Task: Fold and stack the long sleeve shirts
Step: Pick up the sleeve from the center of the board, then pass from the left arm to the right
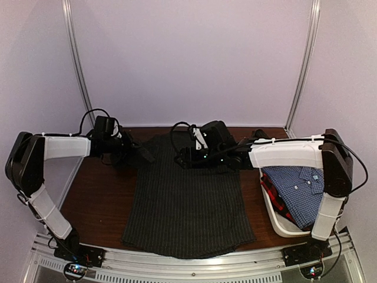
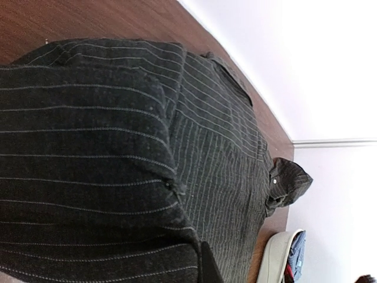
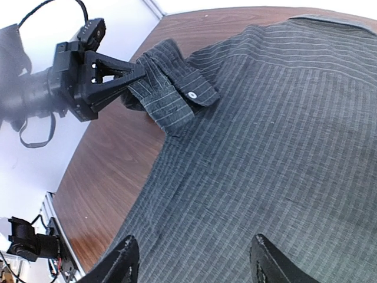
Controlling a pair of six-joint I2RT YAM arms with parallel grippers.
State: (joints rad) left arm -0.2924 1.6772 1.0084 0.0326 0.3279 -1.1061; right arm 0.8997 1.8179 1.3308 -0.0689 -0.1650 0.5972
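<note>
The black pinstriped shirt (image 1: 185, 200) lies spread flat on the brown table, collar at the far side. My left gripper (image 1: 143, 154) is at the shirt's far left corner, shut on a sleeve cuff with a white button (image 3: 174, 91). In the left wrist view the held cloth (image 2: 88, 147) fills the left half of the frame and hides all but one dark fingertip (image 2: 209, 268). Another buttoned cuff (image 2: 287, 183) lies at the shirt's far right. My right gripper (image 1: 181, 158) hovers open and empty over the shirt's upper body, jaws wide apart (image 3: 194, 265). The blue-white check shirt (image 1: 297, 183) and the red-and-dark shirt (image 1: 274, 193) lie in the tub.
A white plastic tub (image 1: 277, 221) stands at the table's right edge, under the right arm; its rim shows in the left wrist view (image 2: 274, 259). Bare brown table (image 1: 97, 200) lies left of the shirt. White walls enclose the back and sides.
</note>
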